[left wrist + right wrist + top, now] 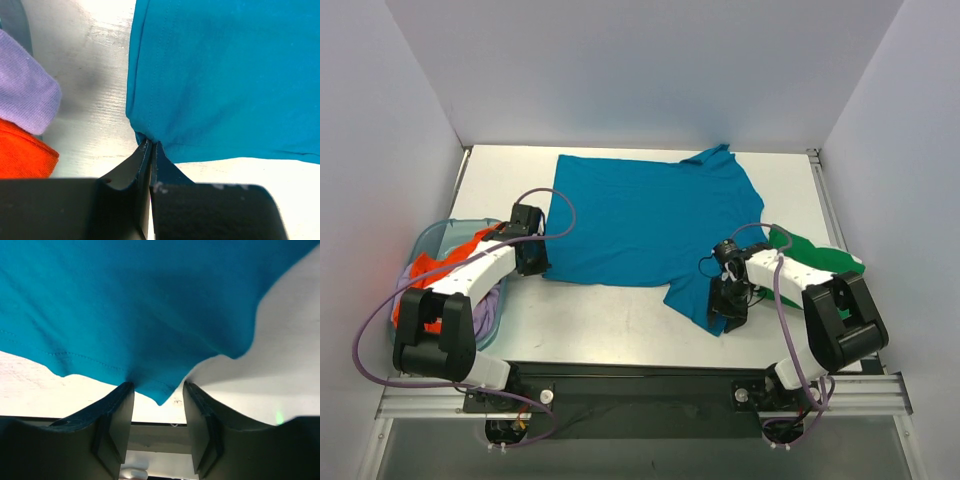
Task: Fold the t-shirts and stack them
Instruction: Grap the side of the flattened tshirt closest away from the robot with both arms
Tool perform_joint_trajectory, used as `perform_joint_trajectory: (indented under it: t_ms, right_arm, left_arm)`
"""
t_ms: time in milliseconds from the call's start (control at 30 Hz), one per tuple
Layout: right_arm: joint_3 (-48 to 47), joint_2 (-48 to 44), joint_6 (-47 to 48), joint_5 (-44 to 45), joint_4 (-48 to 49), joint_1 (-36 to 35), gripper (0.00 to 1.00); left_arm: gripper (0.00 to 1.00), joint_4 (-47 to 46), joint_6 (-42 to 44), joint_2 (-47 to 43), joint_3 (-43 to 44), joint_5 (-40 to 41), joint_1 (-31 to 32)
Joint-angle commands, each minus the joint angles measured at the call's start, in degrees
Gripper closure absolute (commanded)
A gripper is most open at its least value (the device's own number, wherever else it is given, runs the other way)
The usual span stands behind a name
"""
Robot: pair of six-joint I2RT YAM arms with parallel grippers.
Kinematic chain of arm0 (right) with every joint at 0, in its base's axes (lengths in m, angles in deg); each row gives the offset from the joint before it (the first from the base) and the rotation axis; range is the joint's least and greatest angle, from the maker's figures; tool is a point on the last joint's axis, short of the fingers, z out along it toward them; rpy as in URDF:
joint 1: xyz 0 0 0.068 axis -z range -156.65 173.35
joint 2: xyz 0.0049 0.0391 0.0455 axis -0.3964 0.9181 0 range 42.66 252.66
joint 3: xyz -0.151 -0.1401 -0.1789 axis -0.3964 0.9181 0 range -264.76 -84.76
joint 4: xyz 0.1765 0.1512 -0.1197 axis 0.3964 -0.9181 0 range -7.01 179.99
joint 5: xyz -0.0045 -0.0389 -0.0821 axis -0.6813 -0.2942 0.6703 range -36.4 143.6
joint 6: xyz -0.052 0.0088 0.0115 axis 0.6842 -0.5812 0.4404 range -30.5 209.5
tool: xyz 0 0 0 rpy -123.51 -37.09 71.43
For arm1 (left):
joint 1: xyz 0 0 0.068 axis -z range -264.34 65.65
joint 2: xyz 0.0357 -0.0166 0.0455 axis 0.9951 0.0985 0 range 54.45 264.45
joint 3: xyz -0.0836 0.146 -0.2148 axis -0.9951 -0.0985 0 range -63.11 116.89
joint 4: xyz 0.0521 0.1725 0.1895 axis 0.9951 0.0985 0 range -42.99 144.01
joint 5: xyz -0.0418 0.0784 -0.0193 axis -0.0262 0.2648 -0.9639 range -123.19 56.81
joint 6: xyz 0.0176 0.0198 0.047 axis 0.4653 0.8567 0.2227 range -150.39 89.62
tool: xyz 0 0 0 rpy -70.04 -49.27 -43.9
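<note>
A teal t-shirt [645, 215] lies spread flat on the white table. My left gripper [532, 262] is shut on its near-left hem corner, and the left wrist view shows the cloth [220, 75] pinched between the closed fingers [150, 150]. My right gripper [728, 308] is open at the shirt's near-right sleeve corner. In the right wrist view the teal corner [159, 390] hangs between the two parted fingers [122, 410] without being clamped. A green shirt [820, 255] lies partly under the right arm.
A clear bin [435, 240] at the left holds orange [430, 290] and lavender [490, 305] garments, also in the left wrist view [22, 90]. White walls enclose the table [610, 320]. A metal rail [640, 395] runs along the near edge.
</note>
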Motion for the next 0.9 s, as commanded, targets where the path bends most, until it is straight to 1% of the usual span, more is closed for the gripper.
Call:
perform_joint_trajectory:
  t_ms: [0, 67, 167, 200, 267, 300, 367, 700, 800, 867]
  right_arm:
    - [0.55, 1.50, -1.28, -0.65, -0.74, -1.12, 0.60]
    - [0.73, 2.20, -1.46, -0.65, -0.56, -1.82, 0.64]
    - [1.25, 3.34, -2.08, -0.12, -0.30, -2.61, 0.73]
    - [1.69, 3.52, -2.34, -0.12, -0.21, -2.88, 0.79]
    - [1.96, 3.52, -2.60, 0.31, -0.30, -3.14, 0.87]
    - [2.57, 3.17, -3.04, 0.40, -0.39, -3.40, 0.95]
    - [3.10, 1.86, -3.48, 0.58, -1.08, -3.75, 1.00]
    - [4.95, -4.47, -5.68, -0.30, -7.76, -6.22, 1.00]
    - [3.90, -5.70, -6.03, -0.21, -9.79, -6.57, 1.00]
    - [1.45, -6.67, -6.21, 0.40, -11.54, -6.57, 1.00]
  left_arm:
    - [1.00, 0.31, 1.57, -0.80, 0.94, -0.76, -0.39]
    - [1.00, 0.31, 2.01, -0.80, 0.94, -0.85, -0.57]
    - [1.00, 0.31, 2.45, -0.71, 1.12, -1.02, -1.00]
    - [1.00, 0.40, 2.53, -0.71, 1.21, -1.03, -1.09]
    - [1.00, 0.31, 2.80, -0.80, 1.21, -1.29, -1.44]
    - [1.00, 0.40, 2.89, -0.89, 1.21, -1.38, -1.62]
    - [1.00, 0.57, 3.32, -0.98, 1.12, -1.46, -1.97]
    - [1.00, 1.54, 4.29, -2.29, 0.50, -1.64, -2.50]
    - [1.00, 2.33, 4.56, -2.99, 0.50, -1.55, -2.50]
    - [1.00, 3.20, 4.91, -3.17, 0.77, -1.64, -2.41]
